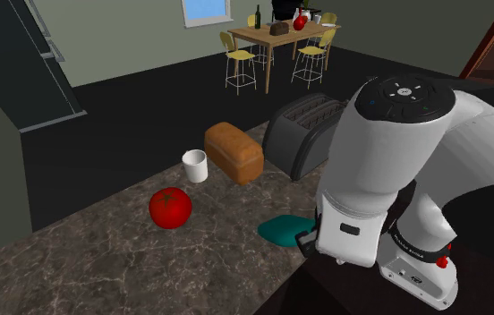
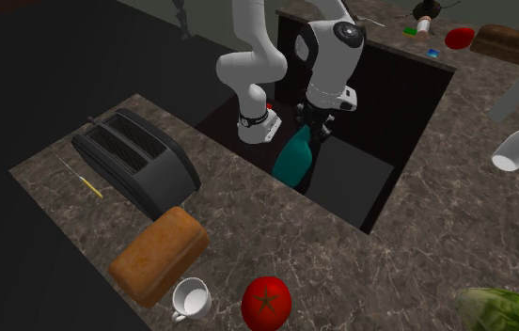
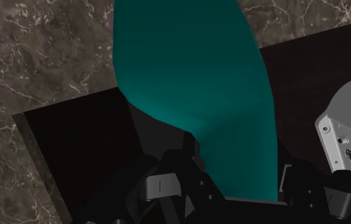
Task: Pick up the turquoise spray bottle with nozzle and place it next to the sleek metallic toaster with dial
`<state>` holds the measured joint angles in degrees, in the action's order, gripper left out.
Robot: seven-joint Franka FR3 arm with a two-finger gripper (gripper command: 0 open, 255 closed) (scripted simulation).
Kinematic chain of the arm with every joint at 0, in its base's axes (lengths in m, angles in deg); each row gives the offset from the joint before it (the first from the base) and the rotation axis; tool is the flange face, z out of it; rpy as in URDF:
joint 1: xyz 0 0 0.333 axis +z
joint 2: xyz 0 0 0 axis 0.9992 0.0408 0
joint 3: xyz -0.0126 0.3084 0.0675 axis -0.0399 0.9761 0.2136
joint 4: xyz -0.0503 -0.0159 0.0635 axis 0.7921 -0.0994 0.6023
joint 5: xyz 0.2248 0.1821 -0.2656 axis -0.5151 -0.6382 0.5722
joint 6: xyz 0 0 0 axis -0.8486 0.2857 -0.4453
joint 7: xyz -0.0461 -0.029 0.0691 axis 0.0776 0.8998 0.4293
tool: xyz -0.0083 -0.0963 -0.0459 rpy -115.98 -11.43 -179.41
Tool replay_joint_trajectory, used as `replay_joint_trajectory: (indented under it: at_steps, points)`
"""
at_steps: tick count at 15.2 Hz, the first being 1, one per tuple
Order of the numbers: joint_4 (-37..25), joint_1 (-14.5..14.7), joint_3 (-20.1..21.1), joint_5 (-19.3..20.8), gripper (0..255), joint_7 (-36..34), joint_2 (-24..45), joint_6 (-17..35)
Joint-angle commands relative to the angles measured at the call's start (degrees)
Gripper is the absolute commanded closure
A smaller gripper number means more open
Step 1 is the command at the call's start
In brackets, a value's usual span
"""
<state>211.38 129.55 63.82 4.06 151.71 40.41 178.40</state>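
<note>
Two black fingers of the gripper are pressed onto the thin end of the teal spray bottle, one on each side, so the bottle looks held. Its fat end points away from the hand, out over the edge where the dark stand meets the brown stone counter. In the second exterior view the bottle hangs under the hand, right at that edge. I cannot tell if its bottom touches the counter or is just off it.

So I think the grab is done and the carry comes now.

Further out on the counter sits a red tomato, then a white cup just beside a brown loaf of bread. Behind the loaf is the dark grey toaster, with the loaf near one end of it.

The next move should lift the bottle up, bring it toward the toaster, and set it standing on bare stone beside it, without bumping the loaf.

Far away stands a wooden table with chairs.
</note>
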Motion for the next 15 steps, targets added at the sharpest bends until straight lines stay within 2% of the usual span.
replay_joint_trajectory:
  at_steps: [1, 12, 13, 15]
  points:
    - [-1.3, -0.1, -0.5, 0.2, 255, 0.2, -0.6, -1.9]
    - [-8.7, -0.5, -2.5, 1.5, 255, 0.8, -2.2, -10.8]
    - [-8.8, -0.5, -2.5, 1.5, 255, 0.8, -2.2, -11.0]
    - [-6.2, -0.7, -5.1, 2.5, 255, 3.5, -5.4, -11.7]
